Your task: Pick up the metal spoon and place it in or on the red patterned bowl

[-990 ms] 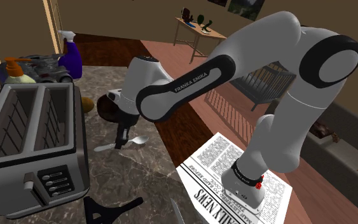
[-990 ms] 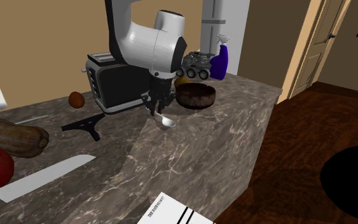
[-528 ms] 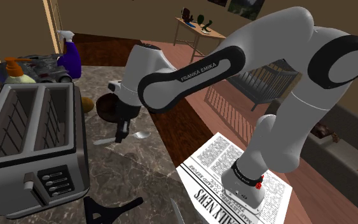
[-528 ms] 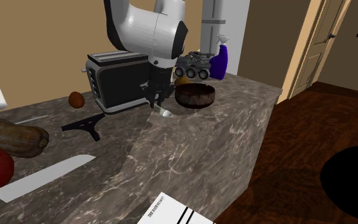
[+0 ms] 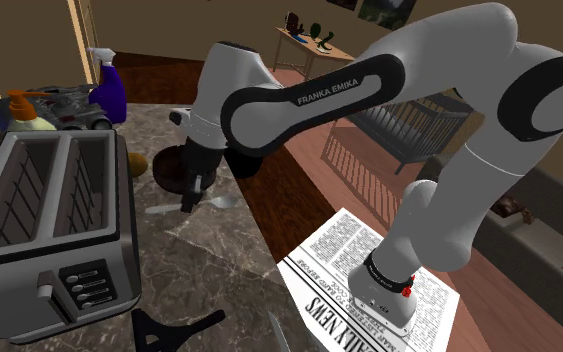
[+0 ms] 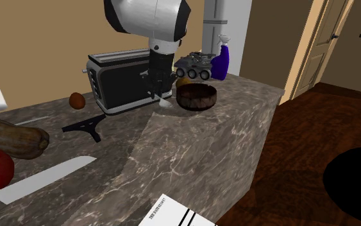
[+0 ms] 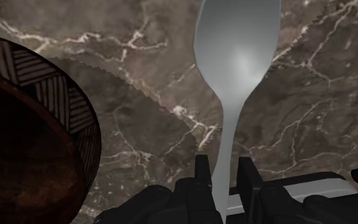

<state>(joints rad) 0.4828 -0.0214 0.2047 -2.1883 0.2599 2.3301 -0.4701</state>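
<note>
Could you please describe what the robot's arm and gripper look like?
The arm is made of smooth, rounded white links with dark joints. A black band along the forearm carries the words FRANKA EMIKA in white capitals, and a small red mark sits near the foot of the arm. The gripper is all black, with two narrow, blocky fingers.

"FRANKA EMIKA" on the arm (image 5: 334, 92); "NEWS" on the newspaper (image 5: 341, 250).

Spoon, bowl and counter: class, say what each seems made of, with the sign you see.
The spoon looks like grey metal: smooth, soft sheen. The bowl is dark brown, perhaps wood or clay; hatched bands on its wall. The counter looks like brown marble, with white veins.
</note>
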